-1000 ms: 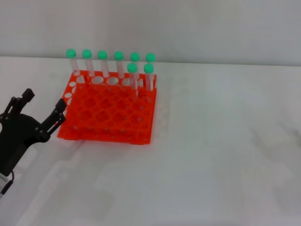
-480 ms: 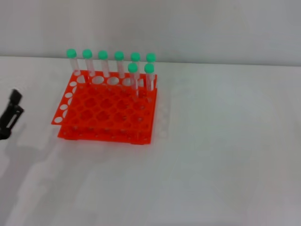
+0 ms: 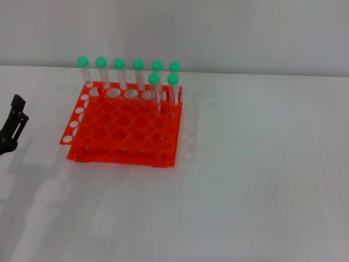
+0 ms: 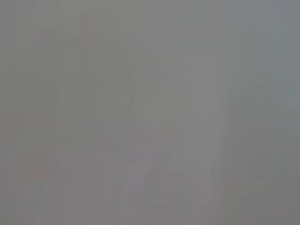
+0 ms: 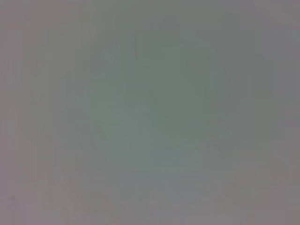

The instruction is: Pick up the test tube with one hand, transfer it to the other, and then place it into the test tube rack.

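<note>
The orange-red test tube rack (image 3: 122, 131) sits on the white table, left of centre in the head view. Several clear test tubes with green caps stand upright in its far rows, one of them the test tube (image 3: 173, 89) at the rack's far right corner. Only a black tip of my left gripper (image 3: 13, 124) shows at the left edge of the head view, well clear of the rack and holding nothing that I can see. My right gripper is out of view. Both wrist views show only a flat grey blur.
The white table (image 3: 256, 174) stretches bare to the right of the rack and in front of it. A pale wall (image 3: 218, 33) rises behind the table's far edge.
My left gripper has pulled back leftward from beside the rack's left side to the edge of the view. The rack and tubes have not moved.
</note>
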{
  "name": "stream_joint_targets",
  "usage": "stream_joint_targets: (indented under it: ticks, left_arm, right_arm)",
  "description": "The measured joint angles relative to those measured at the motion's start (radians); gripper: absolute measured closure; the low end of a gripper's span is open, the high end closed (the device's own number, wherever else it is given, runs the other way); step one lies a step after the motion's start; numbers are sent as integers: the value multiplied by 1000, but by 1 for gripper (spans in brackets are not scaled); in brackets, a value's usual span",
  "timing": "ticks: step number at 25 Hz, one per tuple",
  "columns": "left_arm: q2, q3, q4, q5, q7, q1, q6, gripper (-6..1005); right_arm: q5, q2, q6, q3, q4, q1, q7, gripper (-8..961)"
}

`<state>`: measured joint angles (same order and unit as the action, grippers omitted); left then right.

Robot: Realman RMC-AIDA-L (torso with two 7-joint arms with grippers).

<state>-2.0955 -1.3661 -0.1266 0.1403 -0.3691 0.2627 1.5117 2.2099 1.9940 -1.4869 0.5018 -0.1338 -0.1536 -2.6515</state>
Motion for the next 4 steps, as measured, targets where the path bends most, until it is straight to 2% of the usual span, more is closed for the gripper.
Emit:
stream_joint_targets:
  ticks: [4]
  left_arm:
    - [0, 0, 35, -18, -10, 29, 8, 152]
  right_arm:
    - [-34, -1, -5, 6, -27, 18, -8, 140]
